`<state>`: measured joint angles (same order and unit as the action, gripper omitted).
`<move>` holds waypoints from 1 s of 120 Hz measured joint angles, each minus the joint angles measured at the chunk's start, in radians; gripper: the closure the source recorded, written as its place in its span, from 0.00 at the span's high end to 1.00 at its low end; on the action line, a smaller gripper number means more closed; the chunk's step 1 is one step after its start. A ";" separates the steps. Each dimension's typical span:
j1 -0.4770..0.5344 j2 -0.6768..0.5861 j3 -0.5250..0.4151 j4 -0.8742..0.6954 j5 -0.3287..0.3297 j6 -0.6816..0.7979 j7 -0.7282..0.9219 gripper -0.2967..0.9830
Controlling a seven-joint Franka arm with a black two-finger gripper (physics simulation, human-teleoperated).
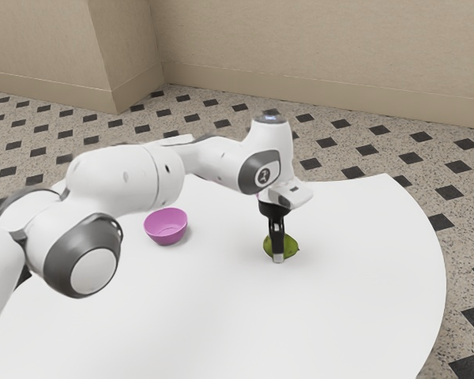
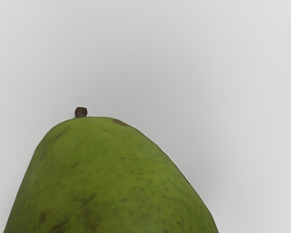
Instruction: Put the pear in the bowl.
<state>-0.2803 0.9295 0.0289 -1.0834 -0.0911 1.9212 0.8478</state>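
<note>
Saw smooth white bench [image 1: 363, 276] w/ rounded edge toward ext. view's right. Noted speckled floor [image 1: 340, 164] w/ dk. diamonds around it, plus beige walls [image 1: 316, 39] w/ skirting [image 1: 300, 92] beyond, incl. jutting corner at ext. view's left. Found pear [image 1: 290, 246] on bench, stem + brown specks seen in wrist view; pink bowl [image 1: 167, 228] well apart, toward ext. view's left. Had pincer [image 1: 277, 255] pointed down at pear; couldn't tell opening or grip.

Black diamonds dot the speckled floor [image 1: 340, 162] below beige walls [image 1: 316, 47].
</note>
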 joint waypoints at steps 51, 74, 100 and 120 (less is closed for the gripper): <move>0.003 -0.066 -0.001 -0.045 0.003 0.007 -0.006 0.41; 0.043 -0.266 0.000 -0.212 0.017 0.017 -0.008 0.34; 0.175 -0.433 0.000 -0.339 0.025 0.023 0.014 0.31; 0.258 -0.504 0.045 -0.403 0.029 0.024 0.047 0.31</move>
<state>-0.0220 0.4259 0.0734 -1.4868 -0.0626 1.9453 0.8952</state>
